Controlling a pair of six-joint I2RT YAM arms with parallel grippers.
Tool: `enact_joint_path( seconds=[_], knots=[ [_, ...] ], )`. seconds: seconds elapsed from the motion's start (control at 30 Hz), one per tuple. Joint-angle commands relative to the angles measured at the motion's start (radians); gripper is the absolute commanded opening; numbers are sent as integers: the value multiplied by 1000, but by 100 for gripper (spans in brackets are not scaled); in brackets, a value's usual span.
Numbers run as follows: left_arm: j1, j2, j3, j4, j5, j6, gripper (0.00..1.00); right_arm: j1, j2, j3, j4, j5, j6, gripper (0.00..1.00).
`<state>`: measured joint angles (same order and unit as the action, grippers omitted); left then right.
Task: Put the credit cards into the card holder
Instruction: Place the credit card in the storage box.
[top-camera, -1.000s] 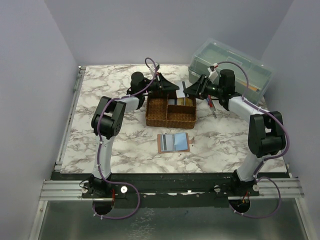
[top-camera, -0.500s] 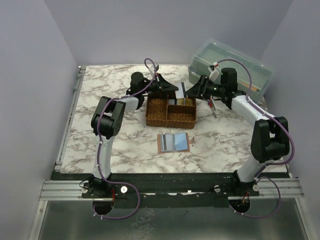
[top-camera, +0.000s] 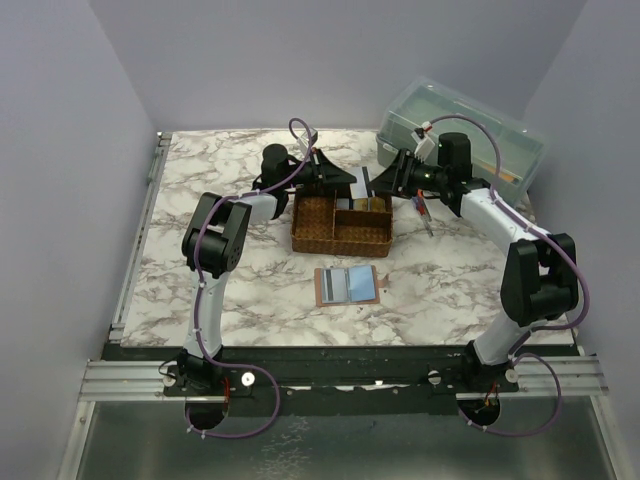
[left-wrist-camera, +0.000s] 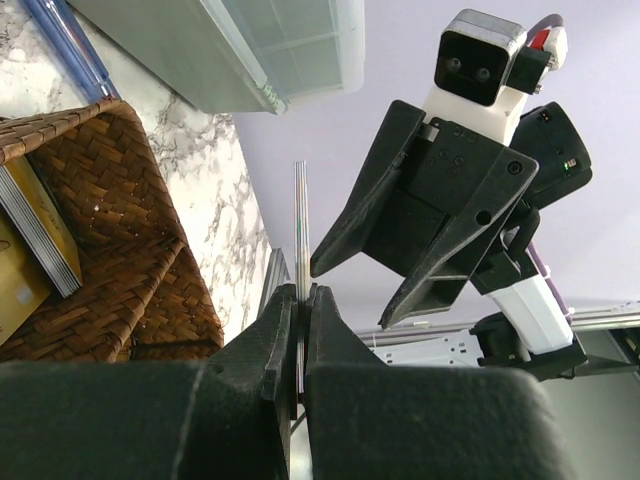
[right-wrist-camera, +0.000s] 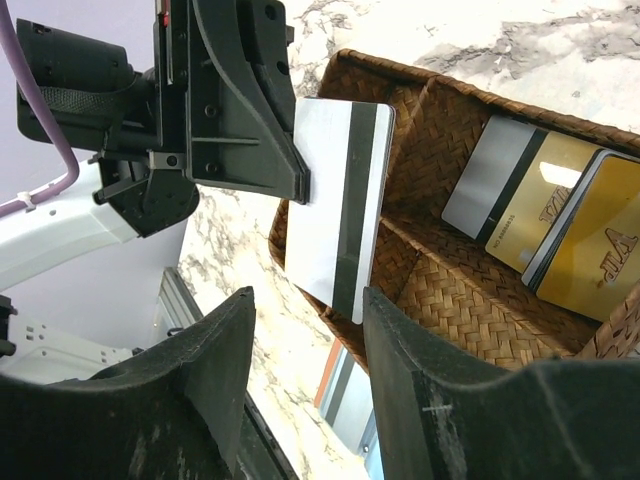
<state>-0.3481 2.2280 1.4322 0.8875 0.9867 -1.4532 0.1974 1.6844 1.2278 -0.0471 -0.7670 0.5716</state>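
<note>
Marble-patterned counter (top-camera: 220, 190), pale lavender walls (top-camera: 60, 150): left tool (left-wrist-camera: 300, 298) pinches a credit card (right-wrist-camera: 330, 200). Right tool (right-wrist-camera: 305, 305) spread, facing it.

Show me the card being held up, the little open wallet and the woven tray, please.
held card (right-wrist-camera: 318, 235), right wrist view, on its white face beside the dark stripe.
card holder (top-camera: 348, 286), top view, on its bluish inner pockets.
woven tray (top-camera: 340, 245), top view, on its near wall.

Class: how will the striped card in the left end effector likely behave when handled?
Likely stiff: the card juts out flat, pinched at one edge only by the left end effector. Probably light and slippery: thin, smooth.
</note>
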Motion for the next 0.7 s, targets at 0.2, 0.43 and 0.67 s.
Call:
enact_joint_path(
  seconds=[0.2, 0.43, 0.67],
  knots=[
    [0, -24, -1, 11, -4, 25, 0, 11, 14, 28, -10, 11, -2, 53],
    [-4, -23, 3, 11, -6, 24, 0, 19, 20, 32, 3, -9, 11, 52],
    [-5, -19, 5, 11, -9, 24, 0, 20, 13, 24, 36, -41, 41, 50]
  ],
)
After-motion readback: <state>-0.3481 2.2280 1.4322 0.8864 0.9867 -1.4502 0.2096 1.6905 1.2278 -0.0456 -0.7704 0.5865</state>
